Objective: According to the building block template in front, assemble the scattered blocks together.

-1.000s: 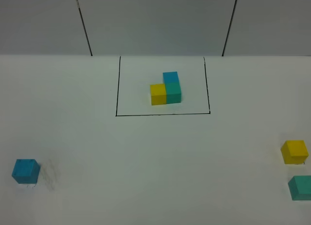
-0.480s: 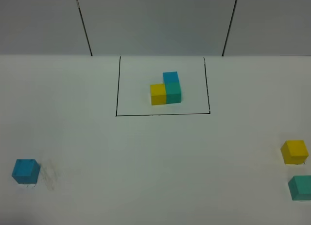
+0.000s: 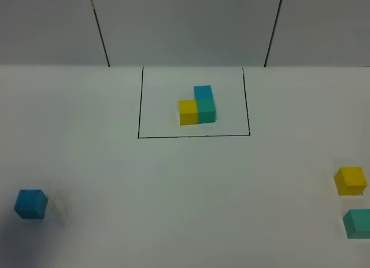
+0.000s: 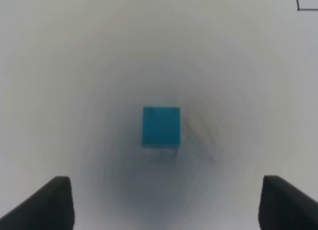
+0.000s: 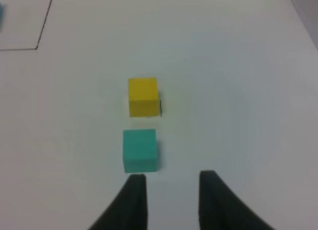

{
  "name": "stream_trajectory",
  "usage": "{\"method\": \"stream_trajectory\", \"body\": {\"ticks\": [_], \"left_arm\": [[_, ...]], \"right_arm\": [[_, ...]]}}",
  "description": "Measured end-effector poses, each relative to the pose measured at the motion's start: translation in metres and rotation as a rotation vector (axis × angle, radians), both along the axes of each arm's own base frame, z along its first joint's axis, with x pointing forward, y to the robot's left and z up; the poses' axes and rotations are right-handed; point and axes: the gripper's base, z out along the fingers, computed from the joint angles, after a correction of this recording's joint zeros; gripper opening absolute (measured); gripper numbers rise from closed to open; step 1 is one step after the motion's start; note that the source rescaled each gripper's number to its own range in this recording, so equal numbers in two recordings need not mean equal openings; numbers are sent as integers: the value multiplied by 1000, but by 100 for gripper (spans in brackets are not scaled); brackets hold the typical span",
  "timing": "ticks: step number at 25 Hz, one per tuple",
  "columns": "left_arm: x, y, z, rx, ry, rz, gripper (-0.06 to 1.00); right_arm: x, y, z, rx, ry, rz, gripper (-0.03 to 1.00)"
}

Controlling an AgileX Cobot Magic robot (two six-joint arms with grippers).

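- A soft grey shadow (image 3: 20, 245) now lies over the near-left corner of the table (image 3: 173, 187) — a second ago that corner is evenly bright, and half a second ago only faintly dimmed.
- The shadow reaches the blue cube (image 3: 30, 203) and darkens the surface around it — the cube's faces look duller than before.
- The faint scuff marks (image 3: 58, 209) just beside the cube are harder to make out.

White table (image 3: 185, 193): black outline (image 3: 193, 136) at far-edge centre, yellow/teal/blue L cluster (image 3: 198, 109) inside it. Blue cube (image 3: 30, 203) near the near-left corner. Yellow cube (image 3: 350, 181) and teal cube (image 3: 357, 223) at the right edge, apart.
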Motion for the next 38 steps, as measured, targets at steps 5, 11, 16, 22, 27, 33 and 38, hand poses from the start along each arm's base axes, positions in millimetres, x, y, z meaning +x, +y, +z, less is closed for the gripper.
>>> {"method": "stream_trajectory", "body": {"ticks": [5,11,16,22,27,33,38], "left_arm": [[34,-4,-20,0,88,-22,70],[66,-9,-43,-19,148,-58,70],[86,-12,-61,-17,201,-88,70],[99,-13,-84,-27,287,-64,70],[105,-13,-99,-32,334,-46,70],[110,-12,-111,-17,360,-19,70],[112,-8,-119,21,398,3,70]], "right_arm": [[0,0,0,0,0,0,0],[0,0,0,0,0,0,0],[0,0,0,0,0,0,0],[0,0,0,0,0,0,0],[0,0,0,0,0,0,0],[0,0,0,0,0,0,0],[0,0,0,0,0,0,0]]}}
